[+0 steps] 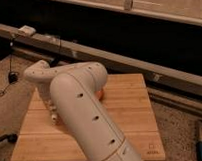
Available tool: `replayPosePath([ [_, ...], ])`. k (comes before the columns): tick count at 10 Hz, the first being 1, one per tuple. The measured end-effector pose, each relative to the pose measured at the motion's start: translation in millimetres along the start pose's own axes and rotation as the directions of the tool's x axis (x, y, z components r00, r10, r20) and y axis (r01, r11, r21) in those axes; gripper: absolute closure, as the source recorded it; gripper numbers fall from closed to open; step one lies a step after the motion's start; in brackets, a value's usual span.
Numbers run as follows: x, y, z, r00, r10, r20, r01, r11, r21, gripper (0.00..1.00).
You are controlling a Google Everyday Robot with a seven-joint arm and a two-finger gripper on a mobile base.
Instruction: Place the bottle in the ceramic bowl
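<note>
The arm (83, 113) reaches from the lower middle up and left across the tabletop (130, 111), hiding most of its centre. The gripper (51, 112) hangs below the arm's left end, over the left part of the tabletop. To the gripper's right, a sliver of the ceramic bowl (101, 93) shows just past the arm's right edge. Behind them runs a long rail (144, 66).

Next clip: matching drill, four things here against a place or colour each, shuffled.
1. glossy orange ceramic bowl
2. pale wooden slatted table
3. small white box
4. gripper

A. light brown planks
B. low over the table's left side, under the white arm
C. sliver showing at the arm's right edge
D. on the long ledge, upper left

Pairs: 1-C, 2-A, 3-D, 4-B
</note>
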Motion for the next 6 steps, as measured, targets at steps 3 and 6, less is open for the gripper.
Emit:
replayPosePath([
  [3, 1.7, -14.6, -40.5, 1.000, -0.004, 0.029, 0.005, 0.999, -0.052, 1.00],
  [6, -13.4, -56.9, -70.1, 0.998, 0.027, 0.064, -0.023, 0.998, -0.063, 1.00],
])
